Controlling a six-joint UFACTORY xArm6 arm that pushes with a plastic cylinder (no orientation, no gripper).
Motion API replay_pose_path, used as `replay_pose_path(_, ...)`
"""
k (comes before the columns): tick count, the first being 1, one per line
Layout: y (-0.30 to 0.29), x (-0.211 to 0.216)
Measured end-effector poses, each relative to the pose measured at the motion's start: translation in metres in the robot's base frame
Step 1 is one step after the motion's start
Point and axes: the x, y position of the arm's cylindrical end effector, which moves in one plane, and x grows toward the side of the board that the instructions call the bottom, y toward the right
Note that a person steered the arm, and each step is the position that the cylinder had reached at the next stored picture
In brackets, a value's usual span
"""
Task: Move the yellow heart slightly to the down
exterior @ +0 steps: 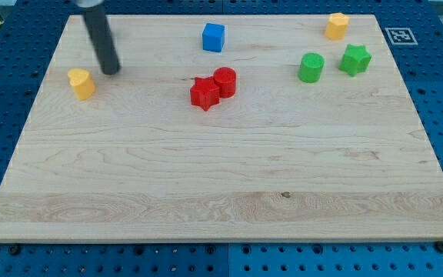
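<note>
A yellow block that looks like the heart (pixel 81 83) lies near the board's left edge, in the upper part of the view. My tip (pixel 112 71) rests on the board just to the right of it and slightly higher, a small gap apart. The dark rod leans up toward the view's top left. A second yellow block, pentagon-like (pixel 337 25), sits at the top right.
A blue cube (pixel 214 37) lies at the top centre. A red star (pixel 204 93) touches a red cylinder (pixel 224 81) near the middle. A green cylinder (pixel 311 67) and a green star (pixel 354 59) sit at the right. The wooden board (pixel 221 192) ends in blue pegboard.
</note>
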Motion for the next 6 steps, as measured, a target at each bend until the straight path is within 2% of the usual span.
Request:
replay_pose_path(1,-0.021,0.002)
replay_pose_path(2,0.001,0.030)
replay_pose_path(3,0.029,0.080)
replay_pose_path(5,0.044,0.088)
replay_pose_path(6,0.115,0.123)
